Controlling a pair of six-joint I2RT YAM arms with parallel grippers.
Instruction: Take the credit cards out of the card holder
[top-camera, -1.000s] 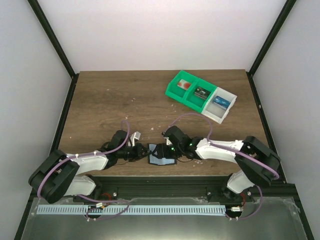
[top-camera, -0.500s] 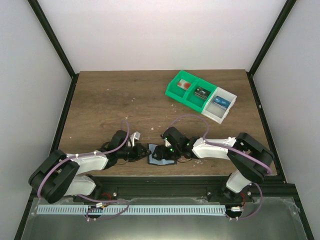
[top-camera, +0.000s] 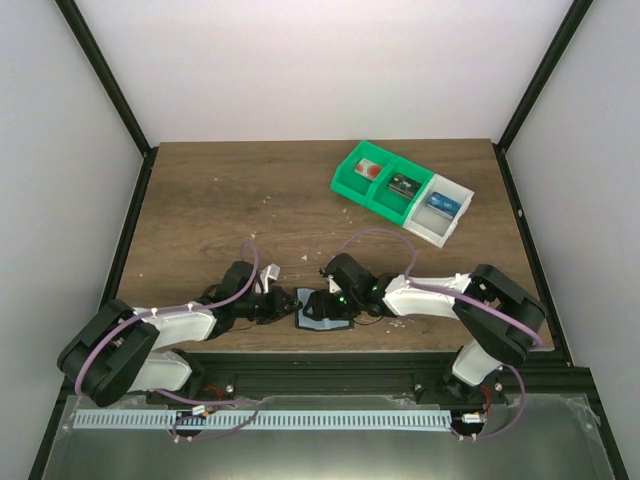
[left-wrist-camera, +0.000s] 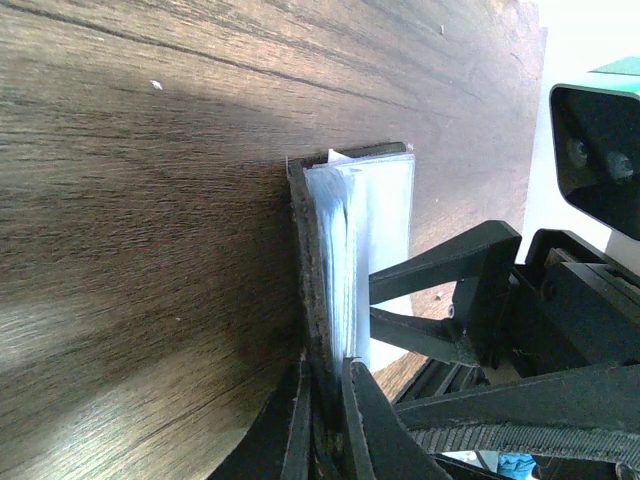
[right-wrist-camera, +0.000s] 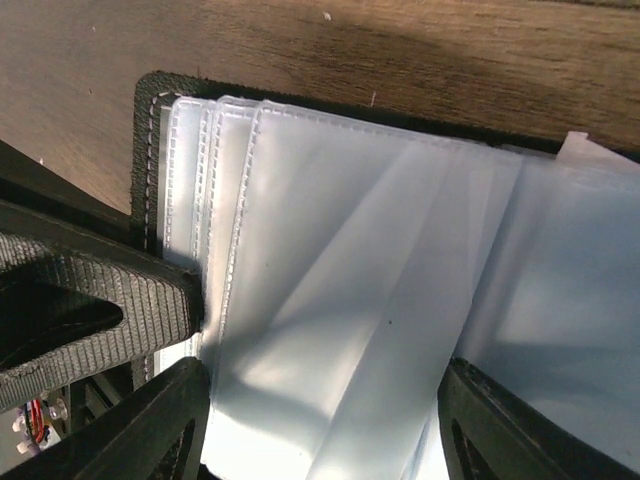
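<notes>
The card holder (top-camera: 322, 318) lies opened near the table's front edge, black-rimmed with clear pale sleeves fanned out (right-wrist-camera: 330, 280). My left gripper (left-wrist-camera: 322, 365) is shut on its black edge (left-wrist-camera: 305, 250) from the left. My right gripper (right-wrist-camera: 325, 400) hovers right over the sleeves, jaws open, one finger on each side of the fanned plastic. In the top view the left gripper (top-camera: 290, 305) and right gripper (top-camera: 330, 300) meet at the holder. No credit card shows in the sleeves. Three small coloured cards lie in the bins: red (top-camera: 367, 170), black (top-camera: 402, 184), blue (top-camera: 438, 204).
A row of compartment bins, two green (top-camera: 352, 182) and one white (top-camera: 452, 225), stands at the back right of the wooden table (top-camera: 220, 200). A small white scrap (top-camera: 270, 271) lies by the left arm. Black frame posts line the table's sides.
The right arm's elbow has drawn in a little to the left, bringing its gripper closer over the holder. The left gripper keeps its hold and has not moved.
</notes>
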